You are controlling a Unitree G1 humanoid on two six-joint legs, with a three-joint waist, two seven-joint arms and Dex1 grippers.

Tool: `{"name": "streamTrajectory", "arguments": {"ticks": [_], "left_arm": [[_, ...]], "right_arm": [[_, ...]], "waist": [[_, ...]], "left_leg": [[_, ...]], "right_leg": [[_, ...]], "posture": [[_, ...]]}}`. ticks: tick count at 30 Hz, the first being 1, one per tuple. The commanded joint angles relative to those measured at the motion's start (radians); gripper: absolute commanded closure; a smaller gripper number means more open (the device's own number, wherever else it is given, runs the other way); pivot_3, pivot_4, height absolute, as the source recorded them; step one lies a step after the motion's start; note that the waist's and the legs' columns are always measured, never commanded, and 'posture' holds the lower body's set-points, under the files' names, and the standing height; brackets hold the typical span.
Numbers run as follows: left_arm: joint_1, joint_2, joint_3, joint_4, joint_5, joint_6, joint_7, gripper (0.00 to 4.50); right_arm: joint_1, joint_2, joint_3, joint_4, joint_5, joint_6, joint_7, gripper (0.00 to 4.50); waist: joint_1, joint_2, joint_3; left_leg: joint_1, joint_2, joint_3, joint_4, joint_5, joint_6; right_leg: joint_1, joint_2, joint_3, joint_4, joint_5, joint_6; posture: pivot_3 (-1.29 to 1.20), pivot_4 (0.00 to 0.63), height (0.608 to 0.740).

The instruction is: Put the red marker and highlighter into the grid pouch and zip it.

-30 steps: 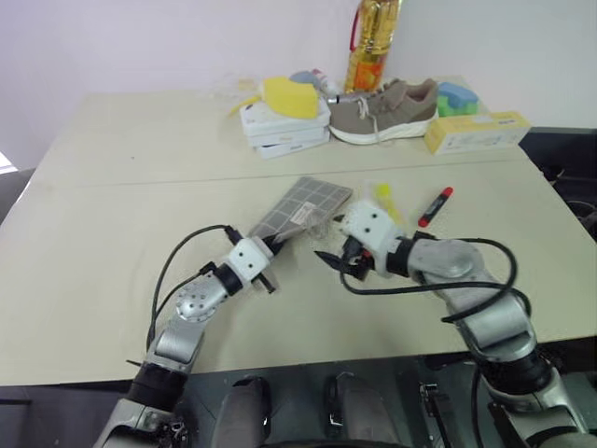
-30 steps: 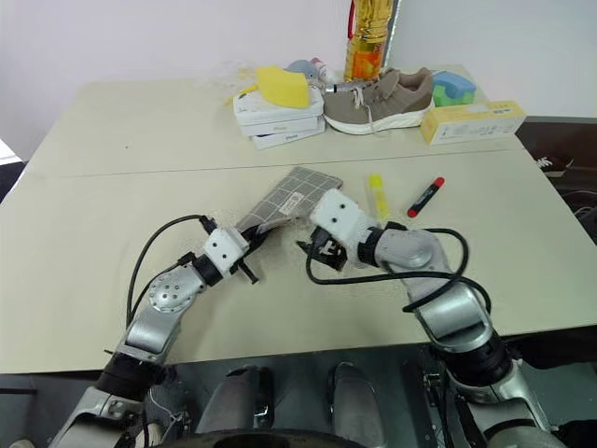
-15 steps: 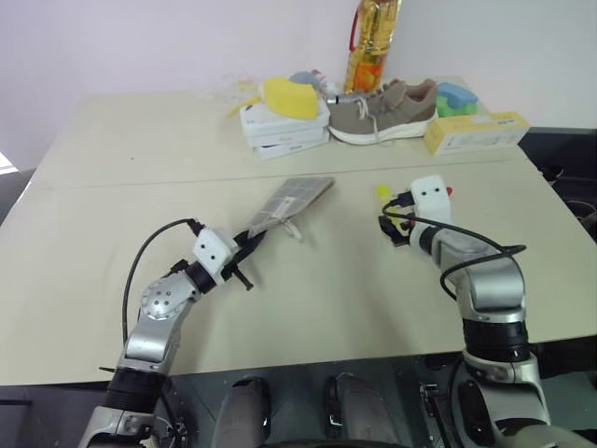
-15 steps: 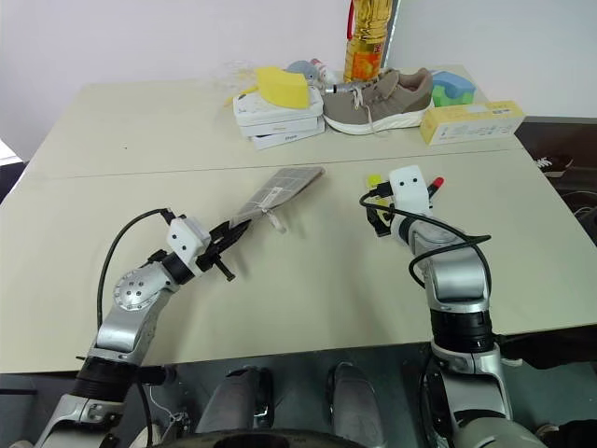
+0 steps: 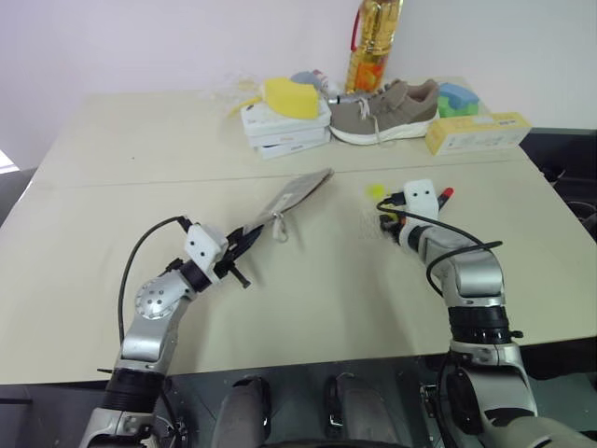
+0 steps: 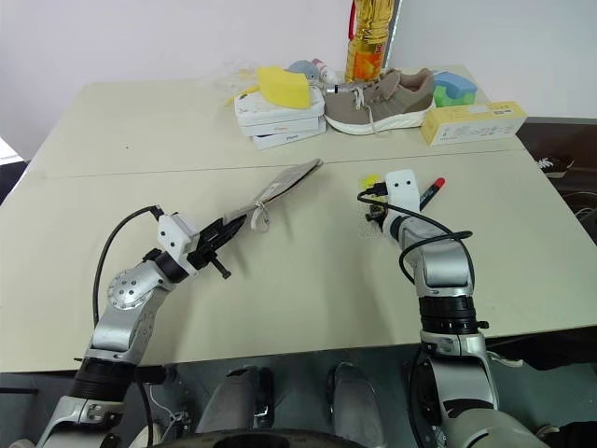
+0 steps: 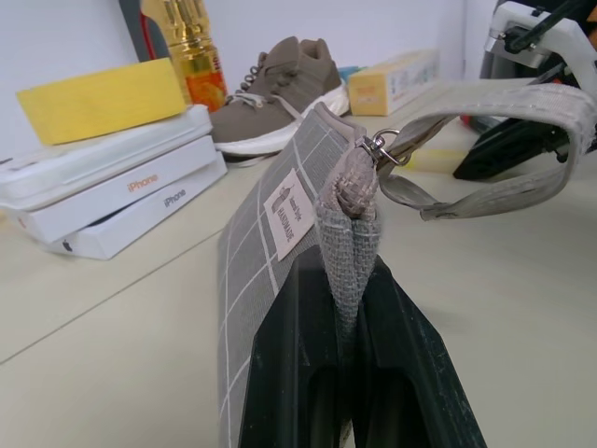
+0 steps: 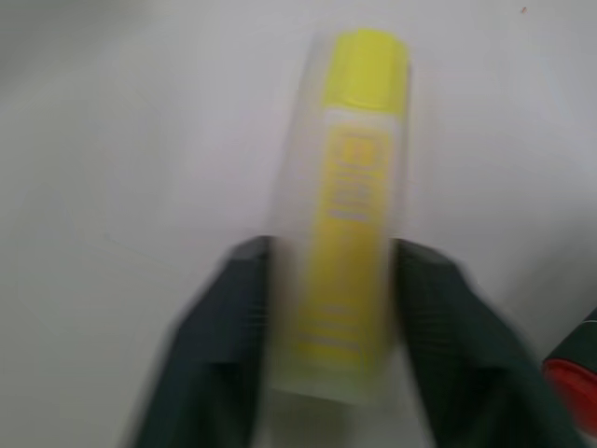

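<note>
The grid pouch [image 5: 297, 190], grey with white lines, hangs tilted off the table. My left gripper [image 5: 242, 242] is shut on its near end seam [image 7: 340, 238], beside the zip pull and strap [image 7: 485, 159]. The highlighter [image 8: 350, 205] lies on the table right of the pouch. My right gripper [image 6: 371, 217] is over it, its black fingers [image 8: 224, 336] closing in from both sides. In the eye views only the highlighter's yellow tip [image 5: 376, 190] peeks out past the right hand. The red marker [image 6: 433, 187] lies just right of that hand, apart from it.
Along the table's far edge stand stacked white boxes [image 5: 284, 131] with a yellow sponge [image 5: 289, 96] on top, a beige shoe [image 5: 387, 107], a long yellow box [image 5: 478, 132] and a bottle [image 5: 371, 47]. A seam crosses the tabletop [image 5: 140, 182].
My right arm swung from the pouch out to the right and came down over the highlighter, its fingers closing on it. The left gripper kept its hold and the pouch tipped up on edge.
</note>
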Motion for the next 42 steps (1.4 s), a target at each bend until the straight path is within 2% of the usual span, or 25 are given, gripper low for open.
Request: {"name": "streamTrajectory", "arguments": {"ticks": [1, 3, 6, 8, 12, 15, 31, 42], "left_arm": [[-0.008, -0.004, 0.004, -0.028, -0.034, 0.004, -0.023, 4.5], [-0.018, -0.004, 0.006, -0.02, -0.05, 0.013, -0.045, 4.5], [-0.061, 0.001, 0.007, 0.004, -0.077, 0.034, -0.087, 4.5], [-0.106, -0.009, 0.011, 0.017, -0.101, 0.061, -0.102, 4.5], [-0.157, -0.025, 0.011, 0.039, -0.118, 0.085, -0.118, 4.5], [-0.176, -0.035, 0.0, 0.045, -0.123, 0.096, -0.132, 4.5], [-0.167, -0.047, -0.014, 0.069, -0.091, 0.058, -0.189, 4.5], [-0.148, -0.032, -0.019, 0.136, -0.064, -0.053, -0.246, 4.5]], "right_arm": [[-0.003, -0.02, -0.001, -0.063, 0.001, -0.038, 0.001, 3.62], [0.016, -0.057, 0.028, -0.124, -0.012, -0.041, 0.024, 3.62], [0.092, -0.191, 0.071, -0.31, -0.024, -0.065, 0.114, 3.62], [0.156, -0.26, 0.009, -0.465, 0.042, -0.044, 0.19, 3.62], [0.227, -0.324, -0.058, -0.645, 0.13, 0.011, 0.265, 3.62], [0.23, -0.325, -0.06, -0.729, 0.18, 0.065, 0.275, 3.62], [0.194, -0.308, 0.029, -0.717, 0.203, 0.124, 0.215, 3.62], [0.208, -0.354, 0.062, -0.713, 0.2, 0.126, 0.238, 3.62]], "waist": [[0.0, 0.0, 0.0], [0.001, 0.0, 0.0], [0.007, 0.0, 0.0], [0.012, 0.0, 0.0], [0.017, 0.0, 0.001], [0.013, -0.001, 0.001], [0.023, -0.001, 0.001], [0.023, -0.001, 0.001]], "left_leg": [[0.0, 0.0, 0.0, 0.0, 0.0, 0.0], [0.0, 0.0, 0.0, 0.0, 0.0, 0.0], [-0.001, 0.0, -0.001, 0.0, 0.0, 0.0], [-0.002, -0.001, -0.001, 0.0, 0.0, 0.0], [-0.002, -0.001, -0.001, 0.0, 0.0, 0.0], [-0.001, 0.0, -0.002, 0.0, 0.0, 0.0], [-0.002, -0.001, -0.002, 0.001, 0.0, 0.0], [-0.002, -0.001, -0.002, 0.001, 0.0, 0.0]], "right_leg": [[0.0, 0.0, 0.0, 0.0, 0.0, 0.0], [0.0, 0.0, 0.0, 0.0, 0.0, 0.0], [0.0, 0.0, 0.0, 0.0, 0.0, 0.0], [-0.001, 0.0, 0.0, -0.001, 0.0, 0.0], [0.0, 0.0, 0.0, -0.001, 0.0, 0.0], [0.0, 0.001, 0.0, -0.001, 0.0, 0.0], [0.0, 0.001, 0.0, -0.002, 0.0, 0.0], [0.0, 0.001, 0.0, -0.002, 0.0, 0.0]], "posture": [[0.0, 0.15, 0.74], [0.0, 0.15, 0.74], [0.0, 0.15, 0.74], [0.0, 0.15, 0.74], [0.0, 0.15, 0.74], [0.0, 0.15, 0.74], [0.0, 0.15, 0.74], [0.0, 0.15, 0.74]]}}
